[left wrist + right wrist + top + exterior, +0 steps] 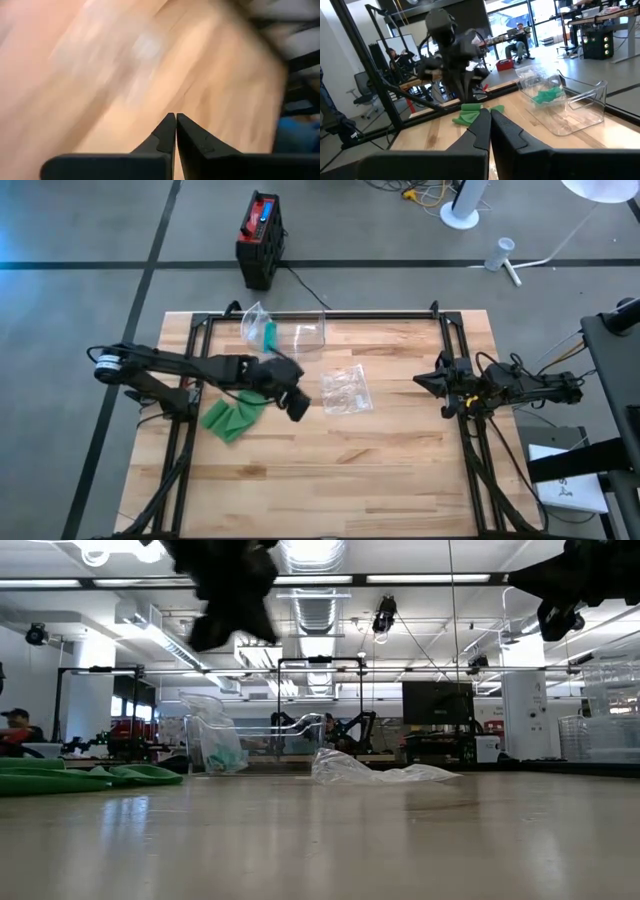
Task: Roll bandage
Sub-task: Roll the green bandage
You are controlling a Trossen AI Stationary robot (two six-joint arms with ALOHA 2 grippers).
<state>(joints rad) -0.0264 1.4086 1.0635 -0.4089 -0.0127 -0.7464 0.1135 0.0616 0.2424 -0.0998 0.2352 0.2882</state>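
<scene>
High view is showing the left gripper (297, 406) hanging over the wooden table (400, 480) with its two fingers pressed together and nothing between them. Just beside it, on the side toward the left arm's base, the green bandage (232, 418) is lying loosely bunched on the wood. Its long way is running slanted, from near the gripper out toward the left edge of the table. A flat clear plastic bag (346, 390) is lying on the gripper's other side, near the middle. Farther back, a clear plastic box (300, 335) is sitting with another clear bag (257, 326) that has something green inside.

The right gripper (424, 379) is waiting well apart at the right side of the table, fingers together and empty too.

The left arm is much nearer the bandage, so I think it is the one to reach for it, after opening its fingers.

No words or labels can be read on anything.
</scene>
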